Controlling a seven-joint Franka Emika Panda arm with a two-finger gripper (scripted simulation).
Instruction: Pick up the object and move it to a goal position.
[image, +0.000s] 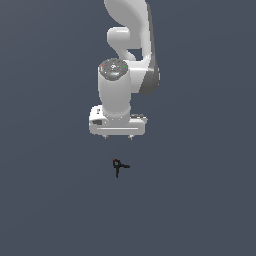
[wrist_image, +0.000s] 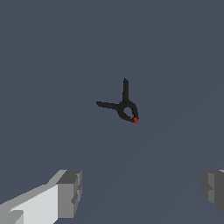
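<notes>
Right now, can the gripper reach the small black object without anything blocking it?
Probably yes. The gripper is open, and the black object lies alone on the bare grey floor, apart from the fingers. Nothing stands between them, though the gripper is not yet directly over it.

No text, label, brand, number or sign can be read in either view. The white arm's casing is plain.
</notes>
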